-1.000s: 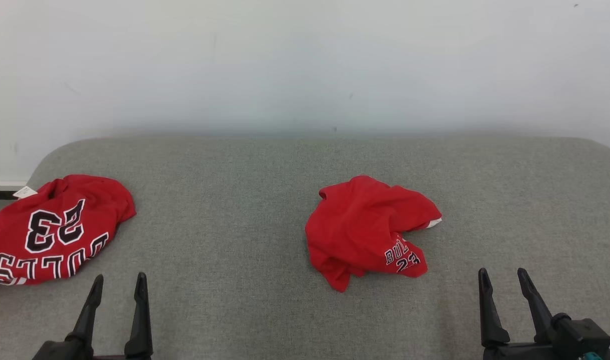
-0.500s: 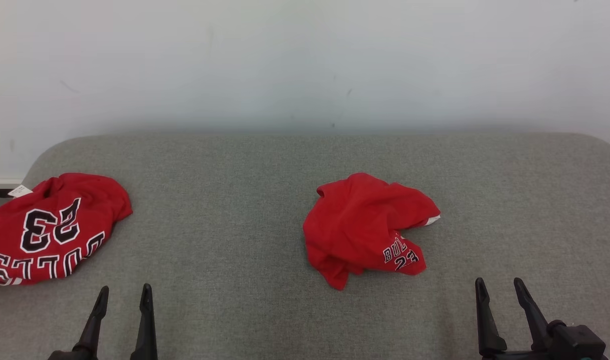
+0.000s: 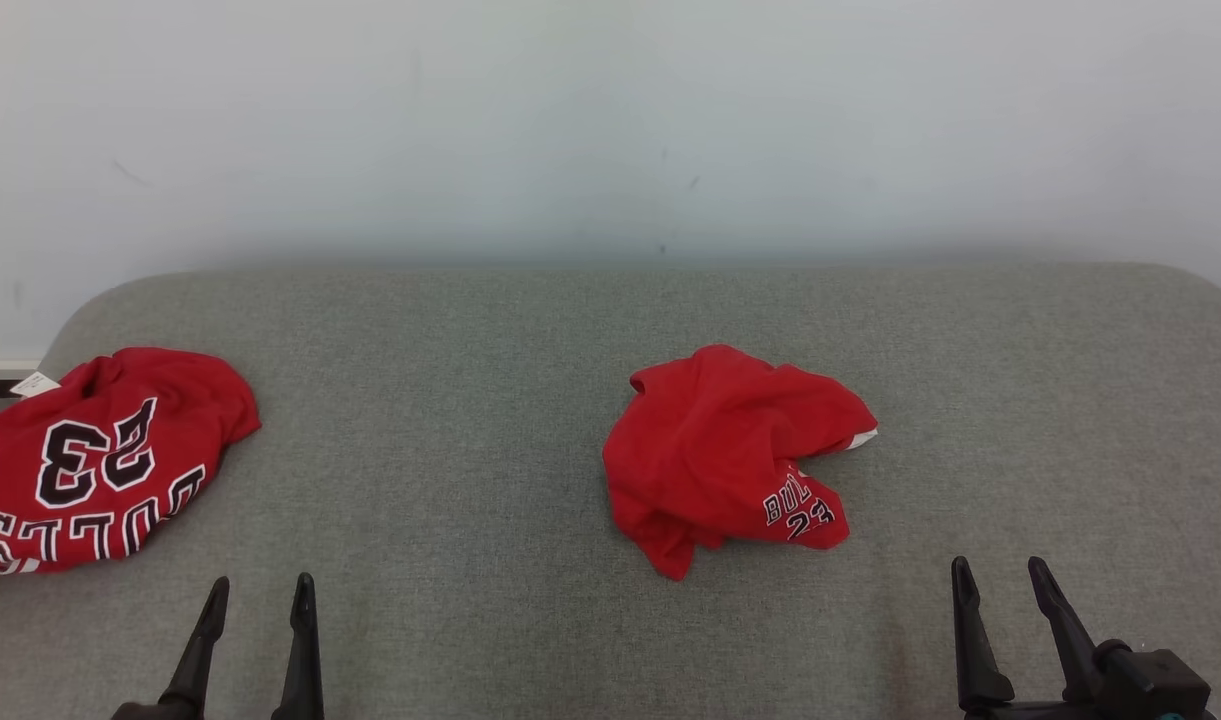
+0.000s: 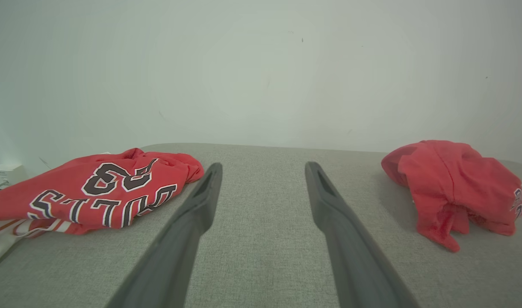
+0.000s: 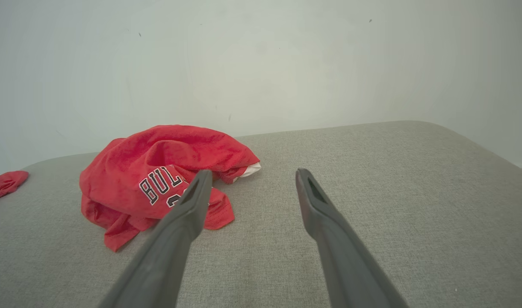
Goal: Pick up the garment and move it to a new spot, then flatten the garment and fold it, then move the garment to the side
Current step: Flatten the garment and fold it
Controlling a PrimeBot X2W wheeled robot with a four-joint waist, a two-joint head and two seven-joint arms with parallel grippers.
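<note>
My left fingers [image 3: 301, 650] and right fingers [image 3: 973, 640] stand apart, empty, over the grey surface [image 3: 470, 450]. Ahead, nearer my right, the red shirt [image 3: 715, 450] lies bunched, no clear long axis, one tail pointing toward me, lettering [image 3: 798, 510] half-swallowed by folds.

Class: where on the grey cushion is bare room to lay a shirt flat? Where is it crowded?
Bare: between the spread jersey and the crumpled jersey, and right of the crumpled one to the cushion edge. Crowded: far left.
</note>
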